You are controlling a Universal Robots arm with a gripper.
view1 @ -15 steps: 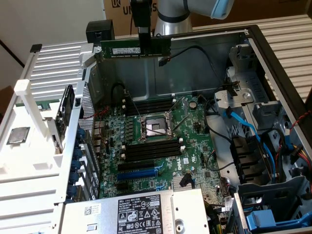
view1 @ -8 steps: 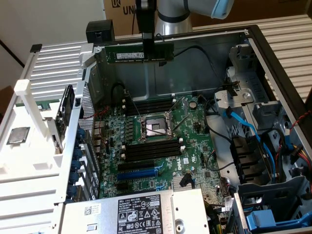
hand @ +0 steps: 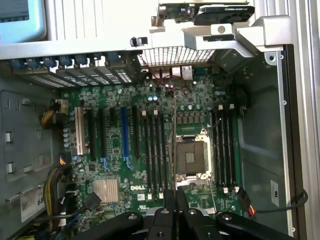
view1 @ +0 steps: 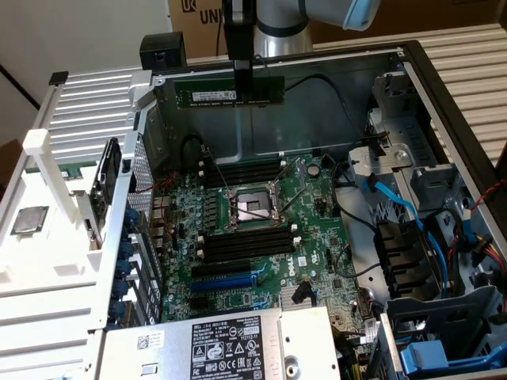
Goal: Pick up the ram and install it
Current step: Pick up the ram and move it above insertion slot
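The open computer case [view1: 412, 71] lies on its side, with a cardboard box [view1: 198, 12] behind it. The motherboard [view1: 261, 237] faces upward inside. The arm [view1: 277, 24] points straight down. The gripper [view1: 244, 95] is clamped narrowly on the ram [view1: 202, 95], holding it level above the memory slots [view1: 245, 245], well clear of them.

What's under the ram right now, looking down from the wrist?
The ram, gripped in the fingers, hangs above the motherboard. Its thin edge lines up between the CPU socket and a bank of black memory slots. The board directly beneath that edge is hidden.
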